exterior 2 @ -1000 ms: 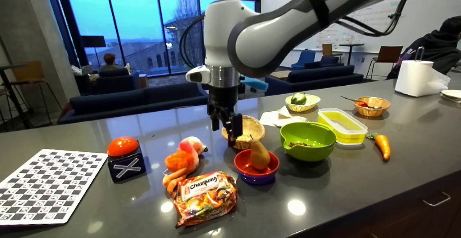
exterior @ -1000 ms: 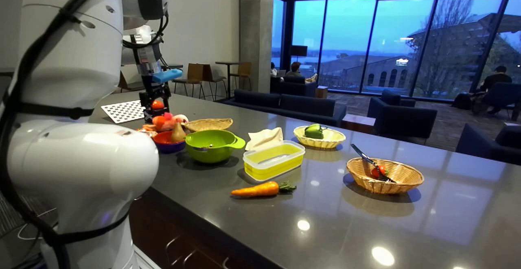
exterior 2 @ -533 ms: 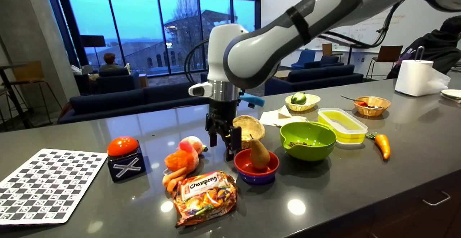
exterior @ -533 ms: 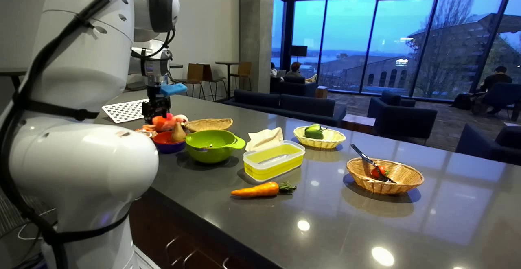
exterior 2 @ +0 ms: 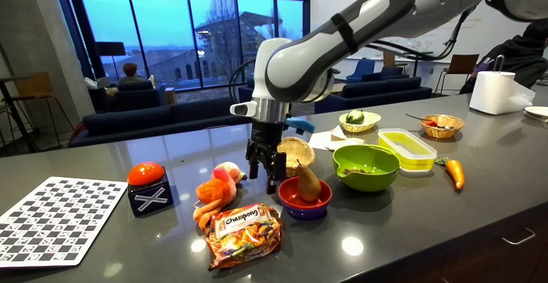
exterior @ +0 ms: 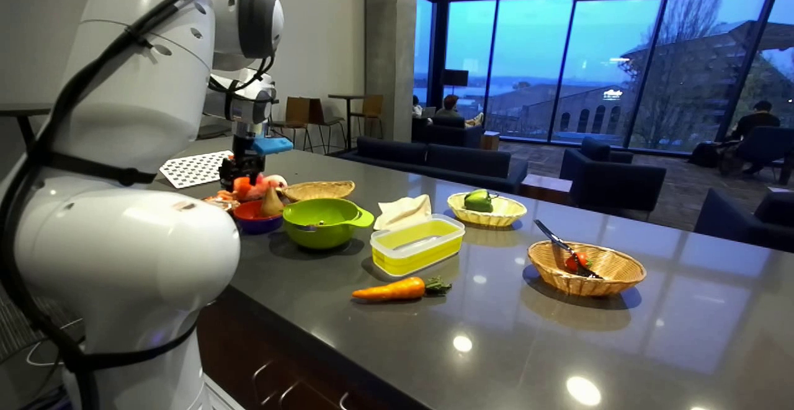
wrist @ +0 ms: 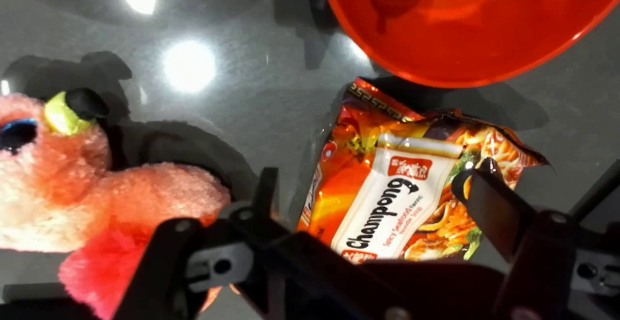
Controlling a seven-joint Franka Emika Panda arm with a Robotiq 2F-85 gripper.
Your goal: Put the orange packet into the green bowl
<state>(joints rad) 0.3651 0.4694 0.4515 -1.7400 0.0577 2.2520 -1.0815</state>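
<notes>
The orange packet (exterior 2: 246, 233) lies flat on the counter at the front in an exterior view, labelled Champong. In another exterior view only its edge (exterior: 222, 201) shows beside the arm. In the wrist view the packet (wrist: 382, 184) lies below and between my fingers. My gripper (exterior 2: 265, 180) points down, open and empty, above the counter behind the packet, apart from it. It also shows in an exterior view (exterior: 240, 174). The green bowl (exterior 2: 364, 180) stands upright with small brown bits inside; it also shows in an exterior view (exterior: 317, 236) but not in the wrist view.
A red bowl (exterior 2: 289, 197) on a purple one holds a pear (exterior 2: 309, 184), close beside the packet and gripper. A plush flamingo (exterior 2: 216, 189) touches the packet's far side. A wicker basket (exterior 2: 299, 146) stands behind the gripper. A yellow-green container (exterior 2: 406, 148) adjoins the green bowl.
My open gripper has come down lower over the counter, between the flamingo and the red bowl. The packet and the green bowl have not moved.
</notes>
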